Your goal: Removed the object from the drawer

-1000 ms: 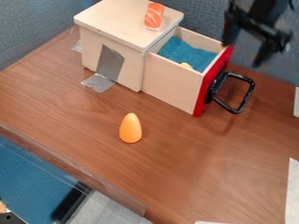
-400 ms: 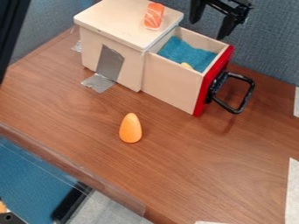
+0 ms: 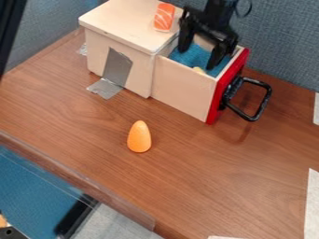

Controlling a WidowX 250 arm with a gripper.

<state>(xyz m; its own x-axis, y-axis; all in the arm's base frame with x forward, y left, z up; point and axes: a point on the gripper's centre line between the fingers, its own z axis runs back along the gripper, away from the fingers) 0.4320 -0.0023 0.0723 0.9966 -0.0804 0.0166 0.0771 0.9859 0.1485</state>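
Yellow piece (image 3: 198, 69), probably the target, lies inside the drawer, by its near wall. On the worktop (image 3: 211, 172), toward the far left corner, stands the wooden cabinet (image 3: 128, 22), its drawer (image 3: 182, 90) pulled out. The black gripper (image 3: 197, 58), jaws spread and empty, has swung in over it from beyond the far edge, so a grasp likely comes next.
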